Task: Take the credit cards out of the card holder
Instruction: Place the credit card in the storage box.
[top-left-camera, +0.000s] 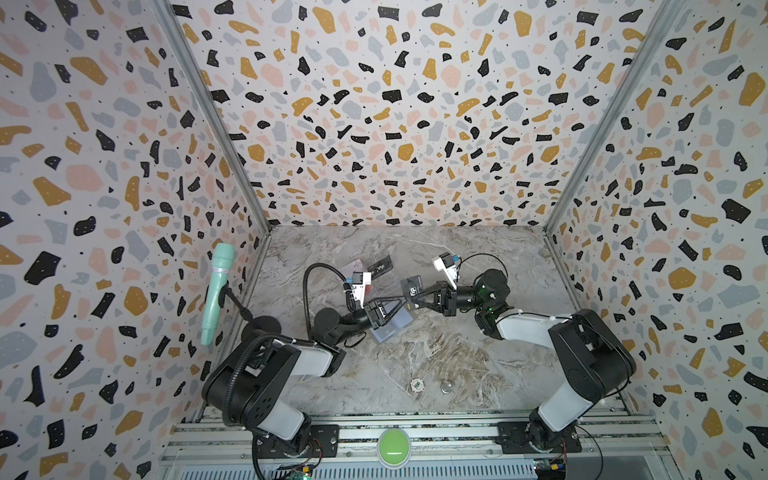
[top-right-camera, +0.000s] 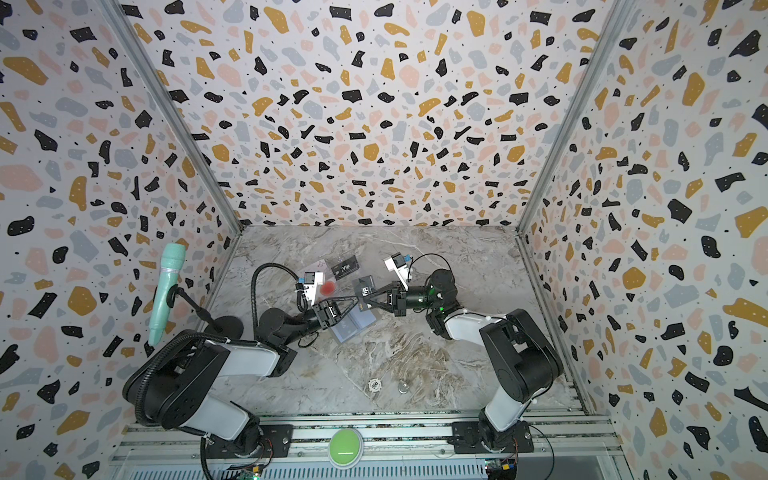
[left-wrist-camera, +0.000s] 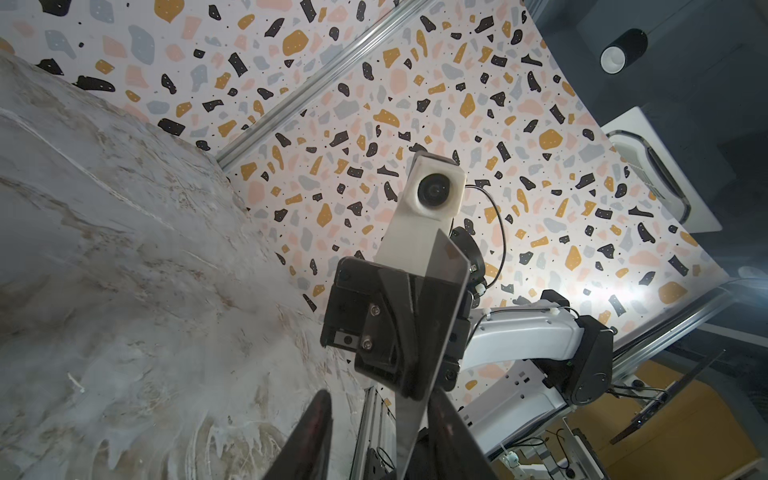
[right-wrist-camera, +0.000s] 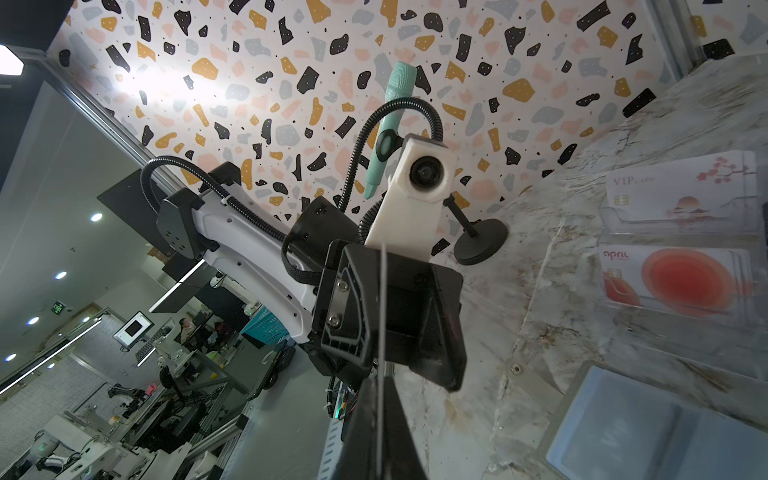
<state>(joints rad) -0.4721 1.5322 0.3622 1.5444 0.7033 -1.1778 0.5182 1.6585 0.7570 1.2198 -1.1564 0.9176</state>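
Black credit card (top-left-camera: 412, 286), frame centre, clamped by right gripper (top-left-camera: 411, 304); left gripper (top-left-camera: 404, 298) half-closed around it. I want the left grip square before right releases.

The left arm (top-left-camera: 266, 374) and right arm (top-left-camera: 582, 353) reach in from the near edge, forearms low, and meet tip to tip over the middle of the tabletop (top-left-camera: 457, 353). The right pincer (top-left-camera: 417, 300) is pinched tight on a black card (top-left-camera: 412, 286); the left pincer (top-left-camera: 401, 300) has its jaws apart, straddling that card's edge.
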